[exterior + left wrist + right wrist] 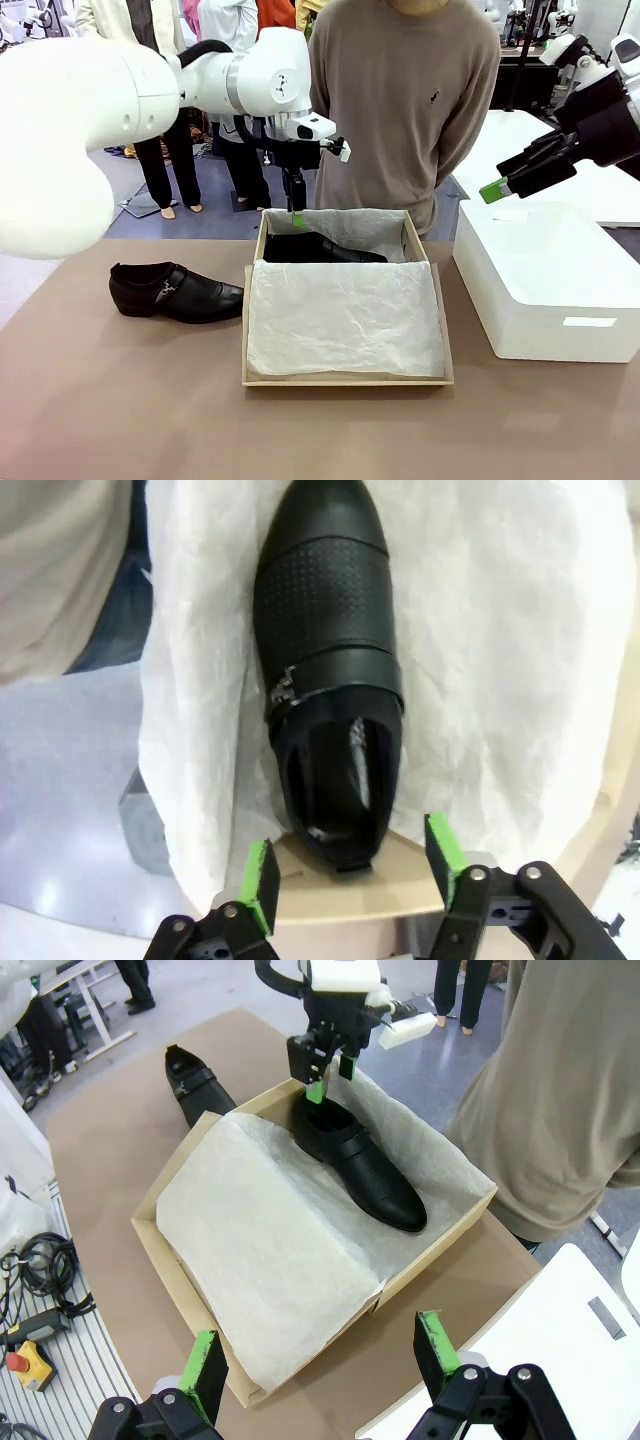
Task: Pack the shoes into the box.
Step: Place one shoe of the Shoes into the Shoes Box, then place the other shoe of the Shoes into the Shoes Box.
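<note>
One glossy black shoe (320, 248) (325, 630) (360, 1165) lies in the far half of the tan cardboard box (345, 378) (175, 1270), on crinkled white tissue paper (345, 315). My left gripper (297, 215) (350, 865) (333, 1075) hangs just above that shoe's heel, its green pads (262, 880) standing open on either side without touching it. The other shoe (175, 292) (195, 1085) rests on the table left of the box, toe toward it. My right gripper (495, 188) (320, 1355) hovers open and empty, high at the right.
A larger white box (540, 290) stands right of the cardboard box. A person in a brown-grey sweater (400, 100) stands at the far edge behind the box. The brown tabletop (150, 400) is bare in front.
</note>
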